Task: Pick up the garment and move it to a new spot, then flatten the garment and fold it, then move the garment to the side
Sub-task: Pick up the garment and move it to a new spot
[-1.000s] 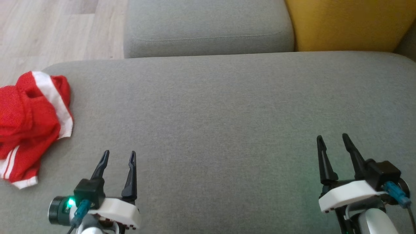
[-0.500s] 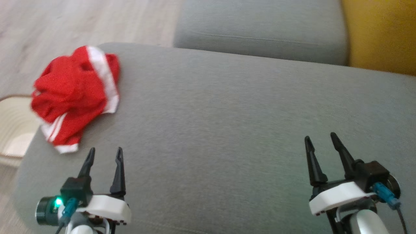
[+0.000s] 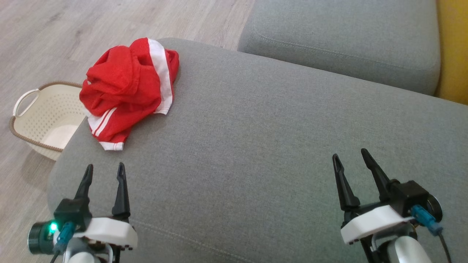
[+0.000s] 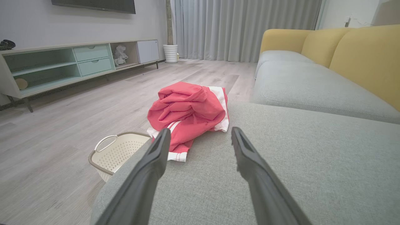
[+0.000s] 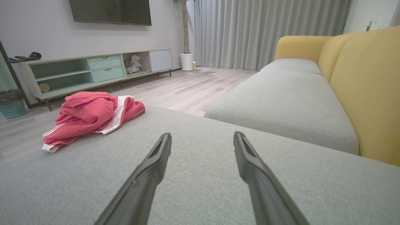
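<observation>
The garment is a crumpled red piece with white stripes, lying at the far left corner of the grey sofa cushion. It also appears in the left wrist view as the garment and in the right wrist view as the garment. My left gripper hovers open over the cushion's near left, a short way in front of the garment, with nothing between its fingers. At the near right my right gripper is open too, far from the garment.
A cream perforated basket stands on the wood floor just left of the cushion's edge. A second grey cushion and the yellow backrest lie beyond. A TV cabinet stands across the room.
The camera has turned left, so the garment and basket slid into the picture's upper left. Both grippers stay open and have turned too.
</observation>
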### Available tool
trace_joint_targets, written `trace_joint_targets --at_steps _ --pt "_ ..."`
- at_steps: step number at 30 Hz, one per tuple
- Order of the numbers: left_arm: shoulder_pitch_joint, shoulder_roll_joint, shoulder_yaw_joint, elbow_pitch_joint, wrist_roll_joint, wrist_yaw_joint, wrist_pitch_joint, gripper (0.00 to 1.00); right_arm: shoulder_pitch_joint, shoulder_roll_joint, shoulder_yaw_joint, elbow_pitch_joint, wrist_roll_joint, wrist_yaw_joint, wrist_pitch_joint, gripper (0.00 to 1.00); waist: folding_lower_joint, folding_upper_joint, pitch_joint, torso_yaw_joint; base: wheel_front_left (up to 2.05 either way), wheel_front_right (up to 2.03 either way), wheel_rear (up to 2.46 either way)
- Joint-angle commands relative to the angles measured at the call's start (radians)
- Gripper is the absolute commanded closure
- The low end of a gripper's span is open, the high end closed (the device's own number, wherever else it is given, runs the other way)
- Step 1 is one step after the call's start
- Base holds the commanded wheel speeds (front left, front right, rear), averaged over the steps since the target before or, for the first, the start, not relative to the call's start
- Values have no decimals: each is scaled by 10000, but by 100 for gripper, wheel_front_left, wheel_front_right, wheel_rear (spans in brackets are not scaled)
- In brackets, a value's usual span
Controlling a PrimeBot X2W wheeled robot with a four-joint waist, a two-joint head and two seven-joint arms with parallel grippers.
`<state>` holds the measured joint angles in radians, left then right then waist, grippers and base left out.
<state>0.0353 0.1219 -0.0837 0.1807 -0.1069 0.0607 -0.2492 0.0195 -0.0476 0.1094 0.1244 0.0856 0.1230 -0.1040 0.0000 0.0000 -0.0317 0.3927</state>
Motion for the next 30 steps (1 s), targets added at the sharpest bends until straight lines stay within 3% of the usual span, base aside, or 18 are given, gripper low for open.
trace_joint_targets --at_steps 1,12,19,25,30 --pt "-540 88 357 -331 120 -58 -126 0 -145 -30 229 -394 57 77 17 0 0 0 -10 12 0 0 0" --pt "-654 -53 566 -195 159 -171 -126 0 -172 -27 231 -425 259 77 99 0 0 0 138 36 0 0 0" --pt "-1443 -169 660 103 14 -335 -126 0 -312 -27 -37 -769 77 77 345 0 0 0 884 110 0 0 0" --pt "-3352 -180 941 1071 -246 -576 -126 0 -944 -308 -162 -1448 -260 77 868 0 0 0 2330 80 0 0 0" --pt "-5247 170 1056 2858 -182 -828 -126 0 -1594 -677 -155 -1907 -348 77 1225 0 0 0 3451 -37 0 0 0"
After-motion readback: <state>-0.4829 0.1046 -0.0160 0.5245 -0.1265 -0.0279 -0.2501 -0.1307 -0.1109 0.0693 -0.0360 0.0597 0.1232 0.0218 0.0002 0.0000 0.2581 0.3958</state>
